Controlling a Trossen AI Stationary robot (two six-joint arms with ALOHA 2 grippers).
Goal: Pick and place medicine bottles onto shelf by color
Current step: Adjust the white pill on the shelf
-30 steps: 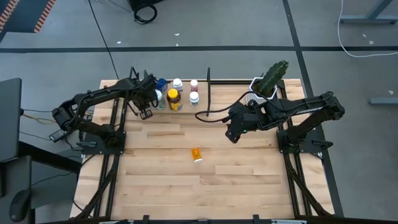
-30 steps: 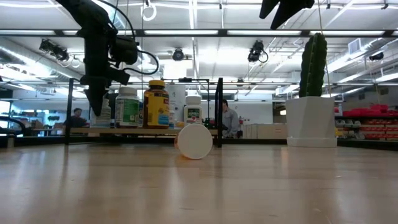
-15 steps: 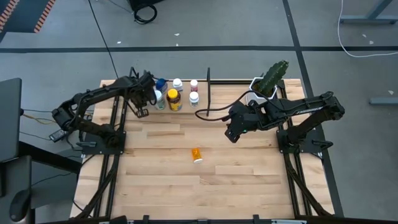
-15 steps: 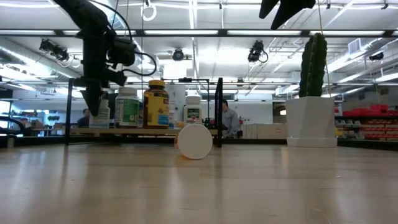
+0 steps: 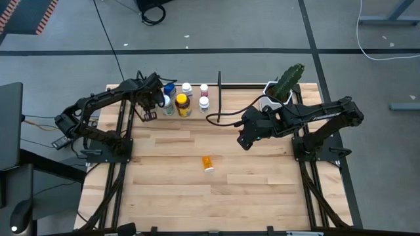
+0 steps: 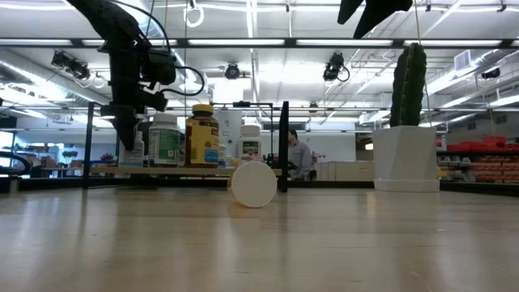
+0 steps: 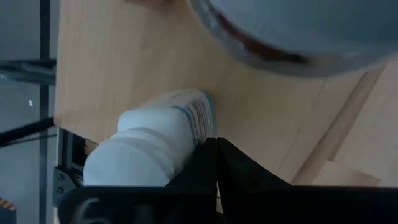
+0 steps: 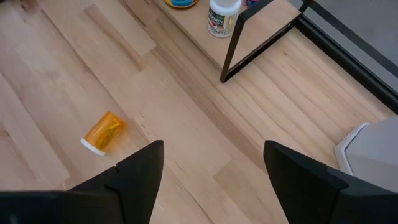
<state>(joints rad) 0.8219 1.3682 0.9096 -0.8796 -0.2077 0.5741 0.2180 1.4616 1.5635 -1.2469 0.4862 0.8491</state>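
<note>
Several medicine bottles stand on the shelf (image 5: 191, 115) at the table's far edge. Among them are a yellow-lidded amber one (image 5: 182, 105) (image 6: 203, 138), a green-labelled white one (image 6: 166, 142) and a blue one (image 5: 169, 88). A small orange bottle (image 5: 207, 162) (image 8: 102, 132) lies on its side mid-table, with its white cap (image 6: 254, 184) facing the near edge. My left gripper (image 5: 149, 113) (image 6: 126, 139) is shut and points down over the shelf's left end, beside a white bottle (image 7: 155, 149). My right gripper (image 5: 244, 141) (image 8: 214, 180) hangs open above the table, to the right of the orange bottle. My left gripper's shut fingertips (image 7: 216, 146) point down from above, right beside the side of the white bottle (image 7: 199, 118), which stands upright on the shelf. Whether they touch it I cannot tell.
A white pot with a green cactus (image 5: 281, 88) (image 6: 405, 154) stands at the far right corner. Black upright rods (image 5: 220, 92) (image 6: 285, 146) frame the shelf. A black cable (image 5: 223, 119) runs from the right arm toward the shelf. Bare planks lie toward the near edge.
My left gripper has moved a little toward the far edge, from in front of the shelf to over its left end. The bottles and my right arm have kept still.
</note>
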